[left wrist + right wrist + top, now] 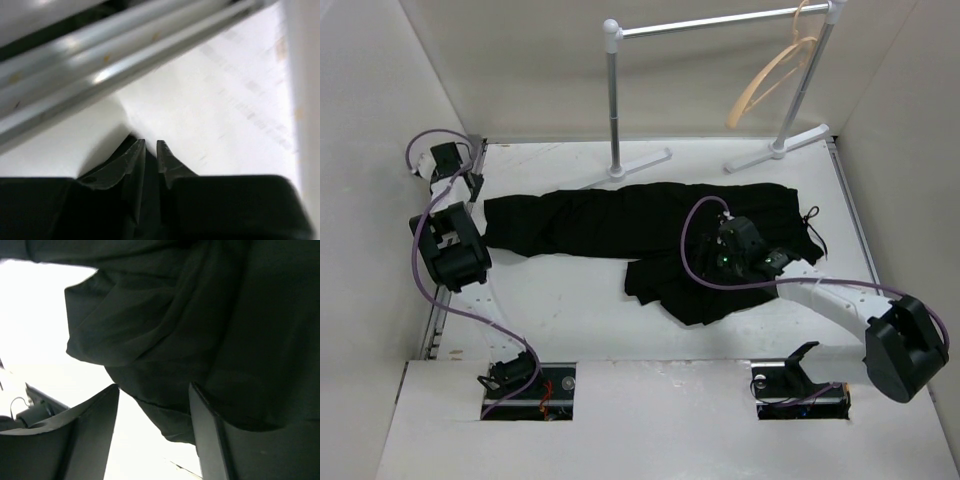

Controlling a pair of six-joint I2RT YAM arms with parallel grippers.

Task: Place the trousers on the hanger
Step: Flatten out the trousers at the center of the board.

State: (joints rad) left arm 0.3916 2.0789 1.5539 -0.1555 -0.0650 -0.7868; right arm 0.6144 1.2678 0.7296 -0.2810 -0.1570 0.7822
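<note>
Showing the white table from above, with 2 wrist views alongside. Black trousers lie flat across the surface, stretched from left to right. 1 leg reaches toward the left arm, and the other is folded back into a bunched mass near the middle front.

The hanger, thin and light tan, hangs by its hook from the right end of the top rail of a white-and-silver rack standing at the back of the table. It hangs tilted, well apart from the trousers and from both arms.

The left gripper is at the far left of the table, near the end of the outstretched leg. In its wrist view the 2 fingers are drawn almost together, with only a thin slit between them and nothing gripped. They sit at the black end of the trouser leg, near an aluminium rail.

The right gripper is over the folded part of the trousers. Its 2 fingers are released and stand well apart. Dark creased cloth fills the view beyond them, and no cloth is pinched between the tips. Whether the fingers touch the cloth cannot be told.
</note>
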